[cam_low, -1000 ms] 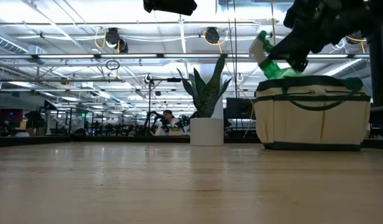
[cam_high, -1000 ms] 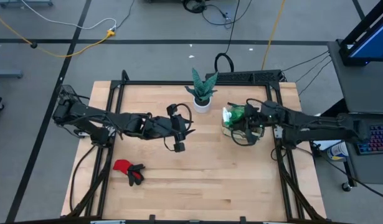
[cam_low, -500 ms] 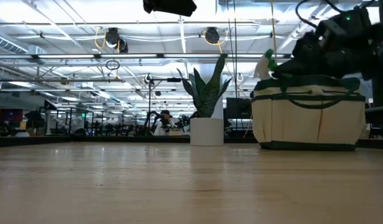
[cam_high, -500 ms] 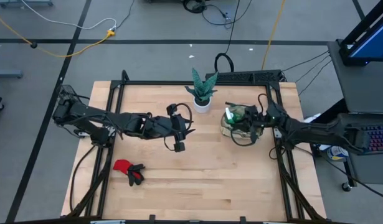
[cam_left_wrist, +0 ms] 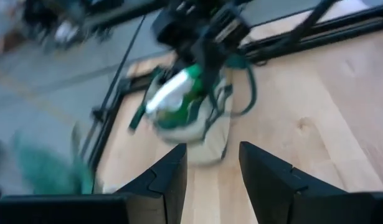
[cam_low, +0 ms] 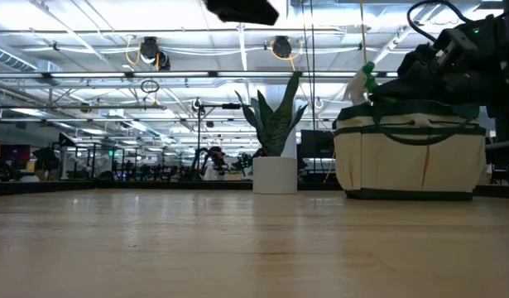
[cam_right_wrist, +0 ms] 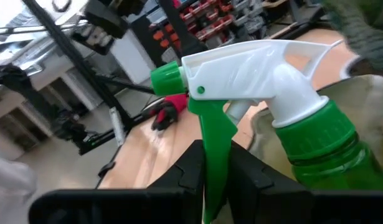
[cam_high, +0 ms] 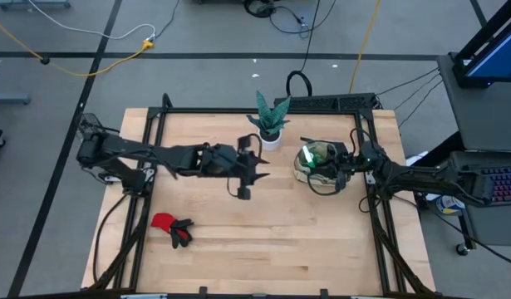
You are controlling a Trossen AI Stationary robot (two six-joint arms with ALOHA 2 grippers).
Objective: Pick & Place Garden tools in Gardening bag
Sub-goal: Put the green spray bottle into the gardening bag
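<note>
A: Is any brand, label or writing legible?
B: None can be read on the green spray bottle [cam_right_wrist: 284,118] or the gardening bag [cam_low: 411,157].

A: How is the right arm posed?
B: It reaches in low from the counter's right edge. The right claw [cam_high: 336,159] is clenched on the spray bottle's trigger, holding the bottle in the mouth of the bag, white head above the rim.

A: And the left arm?
B: It stretches from the left edge toward the counter's middle. The left claw [cam_left_wrist: 213,180] hangs above the wood with its fingers parted, grasping nothing.

A: Where are the other items?
B: The bag stands near the right edge, beside the plant in a white pot [cam_high: 270,123] at the far edge. The red-and-black gloves [cam_high: 171,227] lie toward the near left corner.

A: Surface and room?
B: A pale wooden counter [cam_high: 272,241] in a hall with ceiling lights.
</note>
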